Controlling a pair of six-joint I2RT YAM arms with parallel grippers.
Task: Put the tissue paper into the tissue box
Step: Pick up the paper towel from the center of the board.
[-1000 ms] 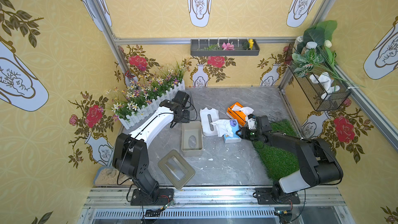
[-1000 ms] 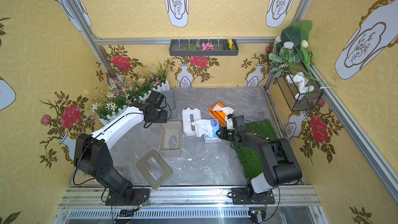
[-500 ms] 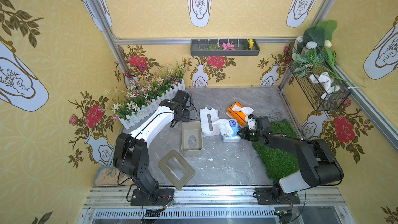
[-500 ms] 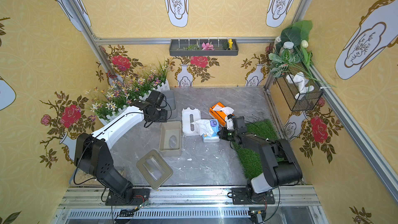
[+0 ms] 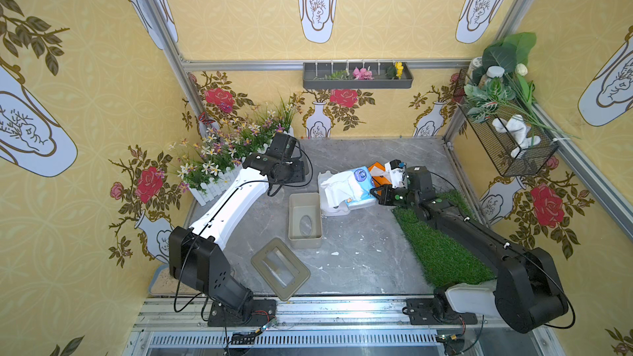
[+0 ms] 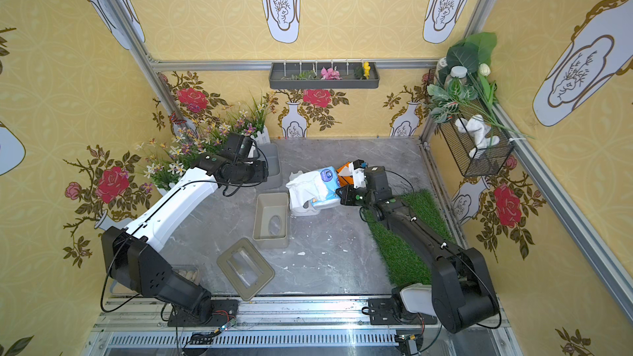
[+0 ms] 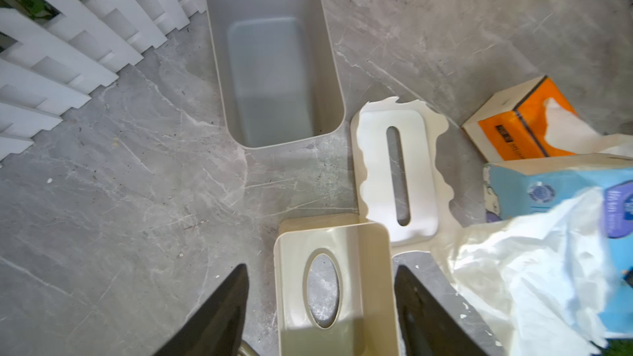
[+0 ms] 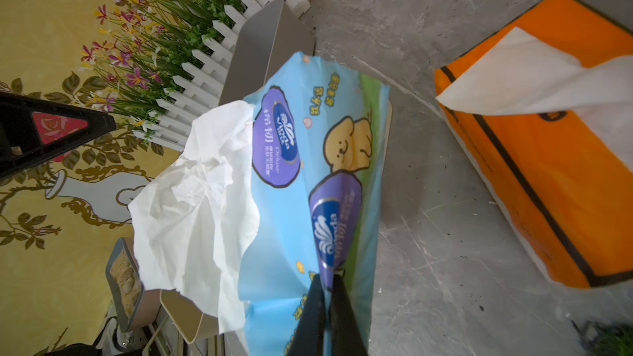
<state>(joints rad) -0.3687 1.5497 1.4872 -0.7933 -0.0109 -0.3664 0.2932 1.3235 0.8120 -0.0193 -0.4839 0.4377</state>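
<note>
The tissue paper is a blue printed pack [image 5: 359, 179] [image 8: 308, 166] with crumpled white sheets [image 5: 337, 188] spilling from its opening. My right gripper [image 8: 328, 279] [image 5: 376, 194] is shut on a pinch of the pack's blue wrapper and holds it tilted, off the floor. Left of the pack stands the beige tissue box [image 5: 295, 220] [image 6: 260, 220], open and empty, with an oval hole in its bottom. My left gripper [image 7: 320, 268] hangs open above the box's [image 7: 373, 285] far end and touches nothing. The box's frame-shaped lid [image 5: 266, 252] lies nearer the front.
Under the lifted pack lies a white slotted lid [image 7: 376, 172]. An orange tissue pack [image 8: 548, 183] [image 5: 378, 170] sits just behind my right gripper. An empty grey bin [image 7: 219, 63] stands by the white flower fence [image 5: 219, 179]. A grass mat [image 5: 442, 238] covers the right side.
My right gripper has shut on the blue wrapper and lifted the pack up and slightly left, over the white lid. The left arm has shifted, its gripper moving slightly back.
</note>
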